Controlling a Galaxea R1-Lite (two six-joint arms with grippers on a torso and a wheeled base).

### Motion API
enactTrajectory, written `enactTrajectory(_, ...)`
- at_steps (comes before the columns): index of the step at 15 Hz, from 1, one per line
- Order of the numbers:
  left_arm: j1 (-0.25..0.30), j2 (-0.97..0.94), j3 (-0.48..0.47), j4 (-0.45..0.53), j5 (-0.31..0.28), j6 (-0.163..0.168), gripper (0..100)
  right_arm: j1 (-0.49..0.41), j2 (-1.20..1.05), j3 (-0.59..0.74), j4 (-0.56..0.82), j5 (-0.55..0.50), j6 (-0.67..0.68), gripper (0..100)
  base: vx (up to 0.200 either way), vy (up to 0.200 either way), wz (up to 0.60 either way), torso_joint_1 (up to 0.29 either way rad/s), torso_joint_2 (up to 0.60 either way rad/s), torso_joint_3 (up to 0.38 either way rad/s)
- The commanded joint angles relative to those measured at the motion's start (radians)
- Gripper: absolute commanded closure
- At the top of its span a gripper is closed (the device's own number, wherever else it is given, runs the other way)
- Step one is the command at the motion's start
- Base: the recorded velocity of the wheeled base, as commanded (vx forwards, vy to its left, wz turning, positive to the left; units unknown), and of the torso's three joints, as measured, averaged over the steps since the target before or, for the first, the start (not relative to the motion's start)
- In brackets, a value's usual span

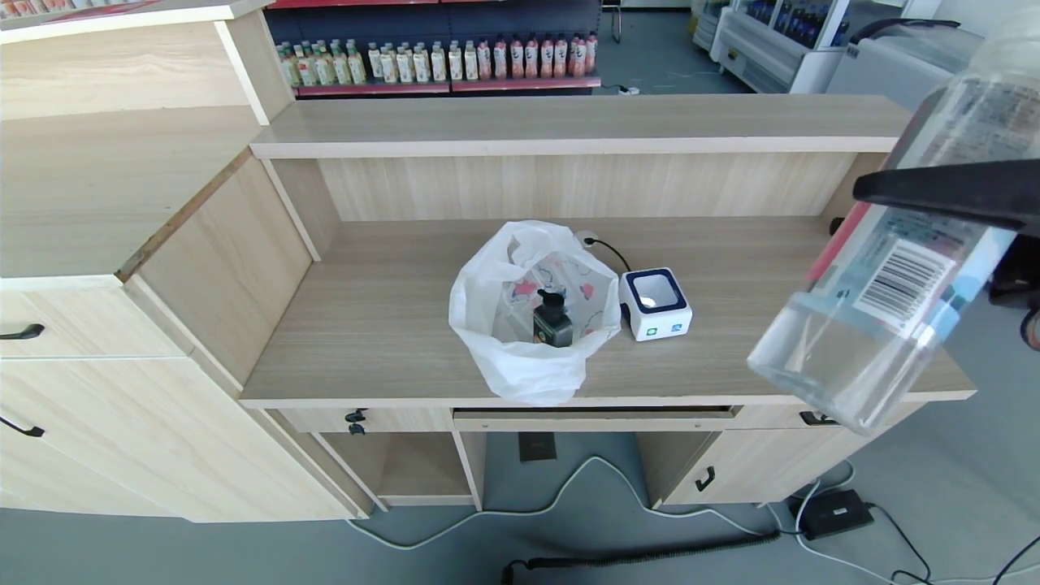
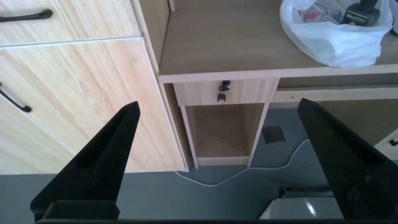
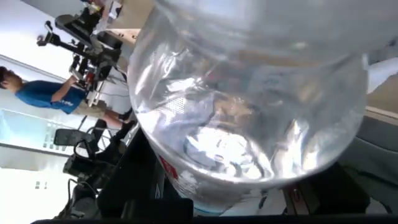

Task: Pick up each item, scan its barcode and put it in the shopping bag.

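Note:
A clear water bottle [image 1: 886, 276] hangs tilted in the air at the right of the head view, its barcode label facing the camera. My right gripper [image 1: 946, 191] is shut on the bottle; one black finger crosses its upper part. The bottle's top end looms close in the right wrist view. On the counter stands a white shopping bag [image 1: 528, 313], open, with a dark bottle [image 1: 552, 321] inside. A white cube scanner [image 1: 655, 303] sits just right of the bag. My left gripper [image 2: 217, 162] is open, above counter height in front of the cabinets, left of the bag [image 2: 336, 37].
The wooden counter [image 1: 390, 325] has a raised back shelf [image 1: 569, 122] and a tall cabinet [image 1: 106, 203] on the left. A cable runs from the scanner to a socket behind the bag. Cords lie on the floor below. Shop shelves with bottles stand beyond.

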Motion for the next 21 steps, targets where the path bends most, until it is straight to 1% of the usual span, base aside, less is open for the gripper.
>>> enactTrajectory(1,0.000,0.000,0.000,0.000,0.000,0.000,0,0.069,-0.043,0.024,0.001,-0.021,-0.012,100,0.000,0.000,0.00,0.000,0.00,0.000)
enactTrajectory(3,0.000,0.000,0.000,0.000,0.000,0.000,0,0.083,-0.084,0.092,0.001,-0.036,-0.062,100,0.000,0.000,0.00,0.000,0.00,0.000)
enactTrajectory(4,0.000,0.000,0.000,0.000,0.000,0.000,0,0.083,-0.113,0.126,0.001,-0.033,-0.063,100,0.000,0.000,0.00,0.000,0.00,0.000)
enactTrajectory(10,0.000,0.000,0.000,0.000,0.000,0.000,0,0.083,-0.136,0.146,0.018,-0.038,-0.071,100,0.000,0.000,0.00,0.000,0.00,0.000)
enactTrajectory(12,0.000,0.000,0.000,0.000,0.000,0.000,0,0.083,-0.129,0.161,0.035,-0.041,-0.111,100,0.000,0.000,0.00,0.000,0.00,0.000)
enactTrajectory(14,0.000,0.000,0.000,0.000,0.000,0.000,0,0.084,-0.132,0.159,0.077,-0.041,-0.151,100,0.000,0.000,0.00,0.000,0.00,0.000)
enactTrajectory(15,0.000,0.000,0.000,0.000,0.000,0.000,0,0.086,-0.129,0.158,0.077,-0.041,-0.155,100,0.000,0.000,0.00,0.000,0.00,0.000)
enactTrajectory(18,0.000,0.000,0.000,0.000,0.000,0.000,0,0.106,-0.126,0.132,0.074,-0.038,-0.154,100,0.000,0.000,0.00,0.000,0.00,0.000)
enactTrajectory(20,0.000,0.000,0.000,0.000,0.000,0.000,0,0.138,-0.121,0.083,0.079,-0.035,-0.147,100,0.000,0.000,0.00,0.000,0.00,0.000)
enactTrajectory(21,0.000,0.000,0.000,0.000,0.000,0.000,0,0.149,-0.121,0.081,0.081,-0.033,-0.144,100,0.000,0.000,0.00,0.000,0.00,0.000)
